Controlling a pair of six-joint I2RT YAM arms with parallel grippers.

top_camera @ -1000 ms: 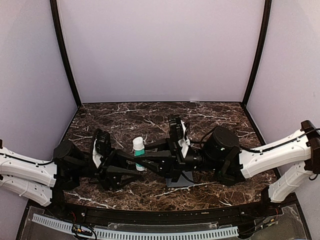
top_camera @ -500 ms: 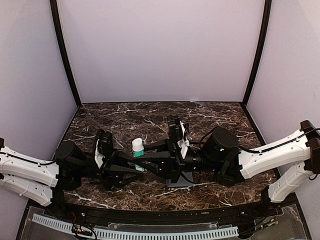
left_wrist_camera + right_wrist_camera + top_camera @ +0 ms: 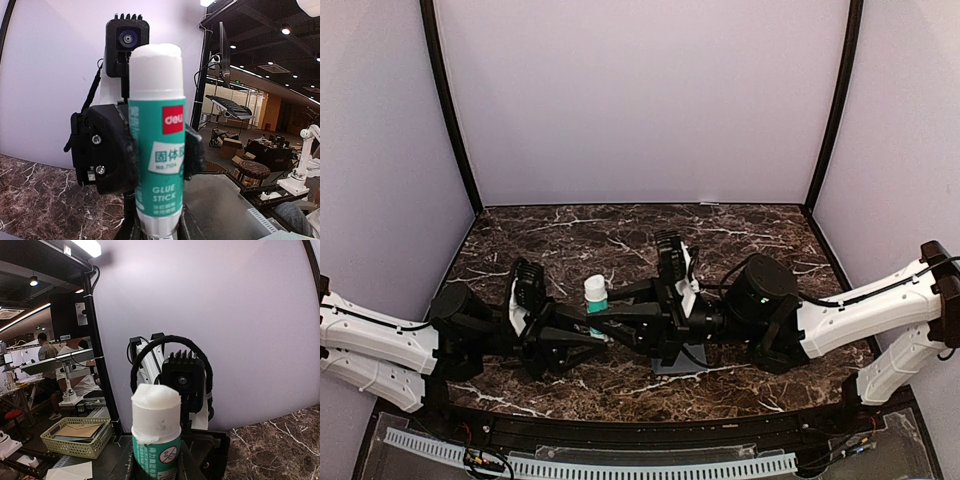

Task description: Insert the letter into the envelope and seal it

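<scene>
Nearest the arm bases, the envelope (image 3: 680, 364) is lying flat on the table (image 3: 580, 230). Only a grey corner is showing under the right arm. The letter is not showing in any view, so I cannot tell whether it is inside.

Just beyond, both arms are meeting over the middle of the table around an upright glue stick (image 3: 156, 150). The right gripper (image 3: 156, 467) is clamping the tube at mid-height, its black fingers pressing on both sides. The left gripper (image 3: 156, 231) is sitting around the white base. Its fingers are right beside the plastic, but whether they are squeezing it I cannot tell. The white cap (image 3: 155, 70) is sitting on top, above both grippers. Farther back, the table is running to the lilac wall.

In my judgement the main risk is two grips working on one short tube. If one pulls or twists off-axis, the stick may tilt, slip free and fall onto the envelope. The low right arm may also be dragging the envelope when it moves. Gluing the flap with the letter's place unconfirmed may be sealing an empty envelope.
</scene>
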